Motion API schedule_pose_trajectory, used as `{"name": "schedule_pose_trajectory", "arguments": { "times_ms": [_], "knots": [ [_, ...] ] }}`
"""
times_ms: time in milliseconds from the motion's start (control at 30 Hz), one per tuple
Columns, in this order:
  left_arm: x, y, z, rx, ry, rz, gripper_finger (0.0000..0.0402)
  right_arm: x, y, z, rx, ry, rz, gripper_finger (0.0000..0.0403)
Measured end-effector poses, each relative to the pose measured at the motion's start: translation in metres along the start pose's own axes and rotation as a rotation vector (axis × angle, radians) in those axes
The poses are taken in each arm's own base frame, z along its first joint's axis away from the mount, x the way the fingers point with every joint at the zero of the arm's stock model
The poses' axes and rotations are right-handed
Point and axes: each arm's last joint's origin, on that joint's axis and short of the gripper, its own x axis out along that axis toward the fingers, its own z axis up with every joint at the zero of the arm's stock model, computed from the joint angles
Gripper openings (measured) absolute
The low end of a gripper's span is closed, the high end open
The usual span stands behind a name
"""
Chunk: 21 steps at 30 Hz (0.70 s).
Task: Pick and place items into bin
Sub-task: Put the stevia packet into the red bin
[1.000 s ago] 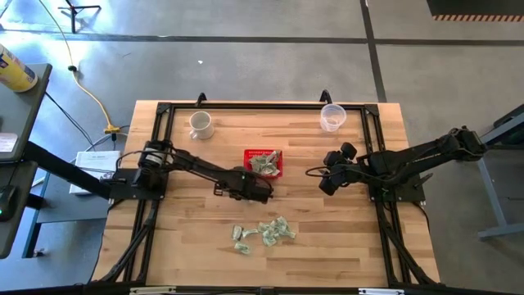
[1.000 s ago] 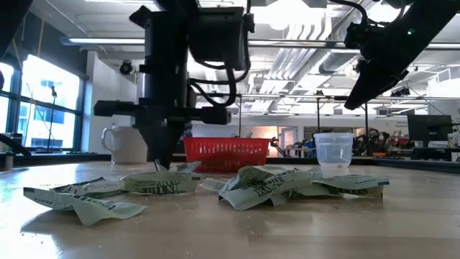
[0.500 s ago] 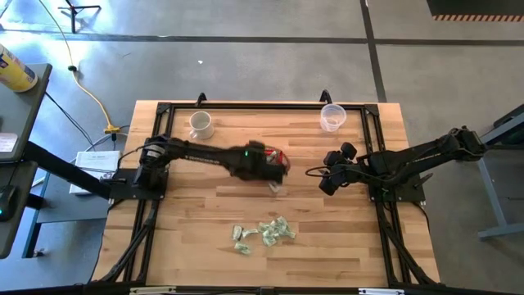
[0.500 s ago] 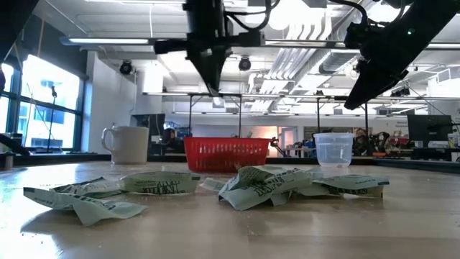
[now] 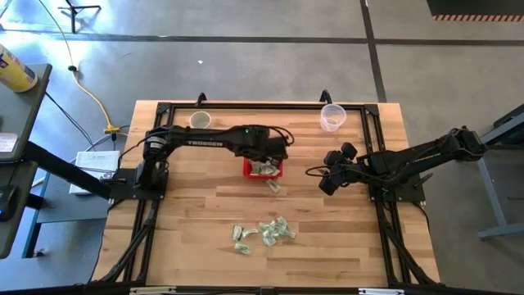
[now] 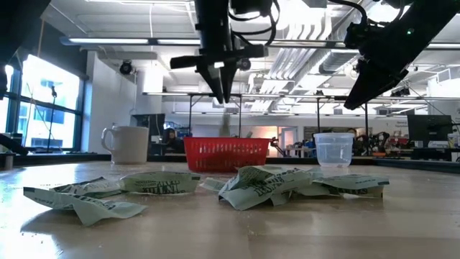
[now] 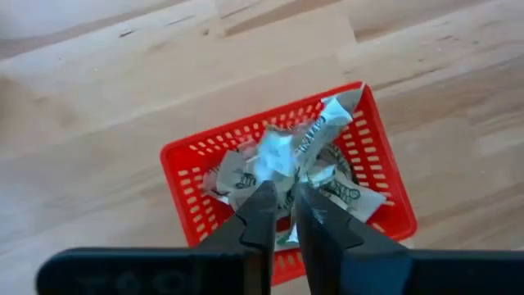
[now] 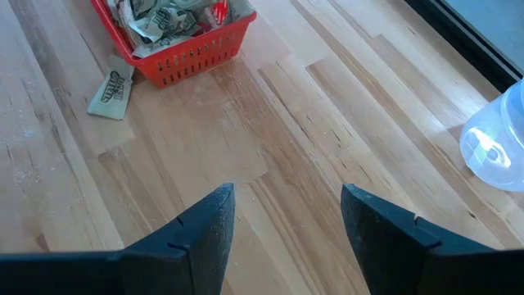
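Near edge of table (image 5: 188, 246): a loose cluster of crumpled green-and-white items (image 5: 264, 231) is lying on bare wood, well apart from both arms and waiting to be collected; in the low view they are filling the foreground (image 6: 259, 185)

Just beside the red bin (image 5: 264, 168), on its near side, one stray piece (image 5: 273, 186) is resting flat on the wood; the right wrist view shows it outside the wall (image 8: 113, 92), probably a miss

The bin is sitting mid-table and already holding a heap of wrappers (image 7: 282, 168), some poking over the rim, so the task is looking more than half done

Left gripper (image 7: 282, 221) is hanging directly over the bin, raised clear of it, fingers parted by only a narrow slit; nothing is visibly pinched between them. Placement reads as a drop position

Right gripper (image 8: 286, 221) is waiting to the right of the bin above bare wood, jaws standing apart and empty, likely parked to keep clear of the left arm

Farther back: white mug (image 6: 128, 144) and clear cup (image 5: 332, 118) are standing near the far edge, untouched
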Motion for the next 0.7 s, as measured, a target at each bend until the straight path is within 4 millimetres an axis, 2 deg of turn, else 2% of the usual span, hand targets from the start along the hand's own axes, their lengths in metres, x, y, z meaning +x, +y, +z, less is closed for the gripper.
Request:
{"name": "schedule_pose_trajectory", "arguments": {
  "times_ms": [233, 333, 533, 700],
  "knots": [
    [0.000, -0.001, -0.001, 0.008, 0.021, -0.010, 0.0101, 0.000, 0.000, 0.000, -0.003, -0.002, -0.004, 0.0216],
    [-0.002, -0.005, -0.008, 0.036, 0.062, -0.050, 0.0109, 0.000, 0.000, 0.000, -0.009, 0.002, 0.003, 0.0216],
    [-0.012, -0.023, -0.048, 0.254, 0.091, -0.084, 0.0118, 0.004, 0.012, -0.001, -0.071, 0.083, 0.180, 0.0216],
    [-0.032, -0.018, -0.085, 0.344, 0.068, 0.034, 0.0117, 0.022, 0.036, 0.000, -0.159, 0.046, 0.253, 0.0216]
  ]
}}
